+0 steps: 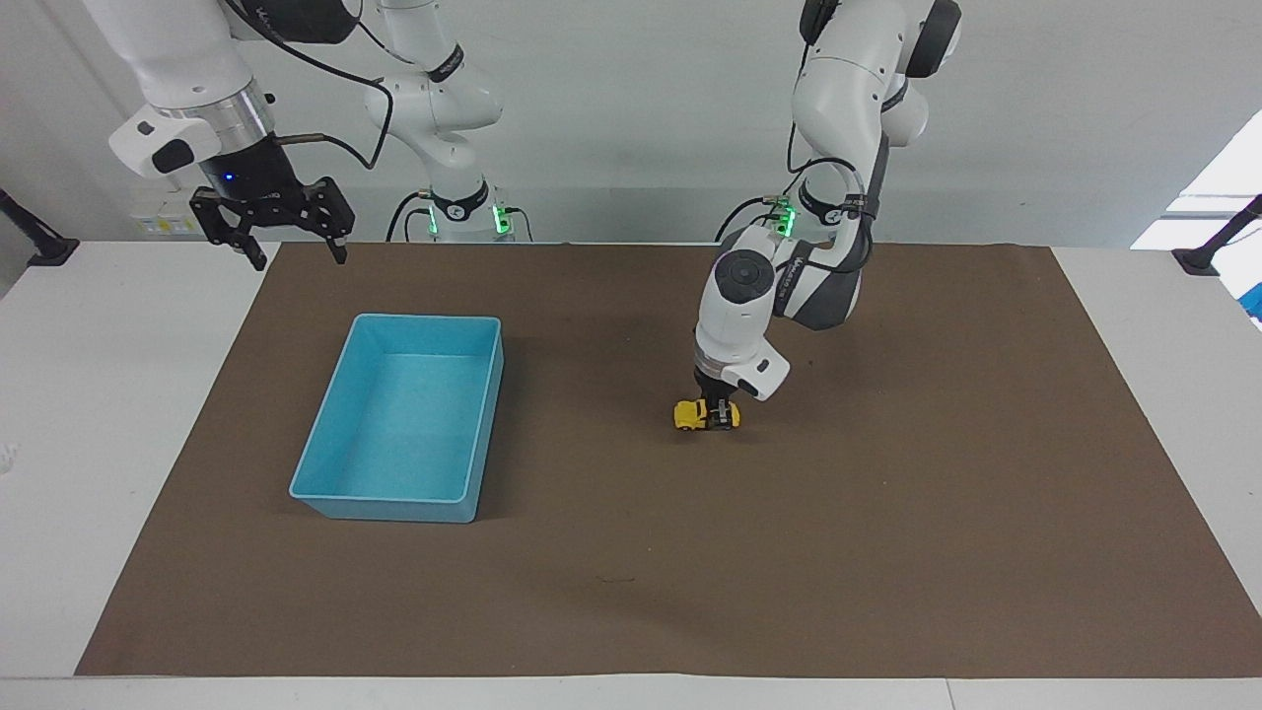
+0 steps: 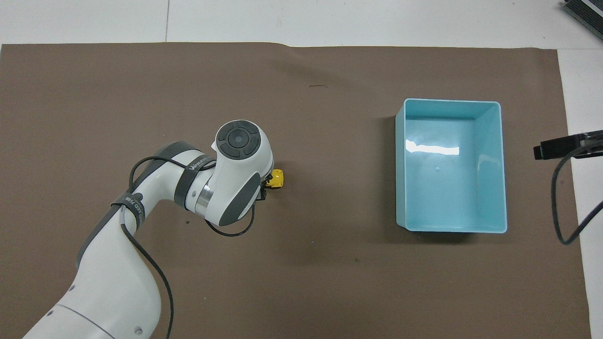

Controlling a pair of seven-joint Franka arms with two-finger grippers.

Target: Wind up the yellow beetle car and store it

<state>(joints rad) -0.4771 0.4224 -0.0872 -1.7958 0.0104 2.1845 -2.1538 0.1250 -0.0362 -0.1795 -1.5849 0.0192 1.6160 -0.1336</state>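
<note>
While the right arm waits raised over the table's edge at its own end, nearest the robots, the right gripper (image 1: 289, 240) hangs with its fingers spread and nothing between them; in the overhead view only a dark tip (image 2: 567, 145) of it shows. Farther out lies the brown mat (image 1: 887, 532), and on it the bin (image 1: 330, 434), toward the right arm's end, with nothing in it. Toward the middle of the mat, well apart from the bin, the left gripper (image 1: 721, 412) points straight down and pinches the car (image 1: 693, 416), which sits low at the mat with its wheels down. From overhead, only the car's end (image 2: 277, 179) toward the bin shows past the wrist.
</note>
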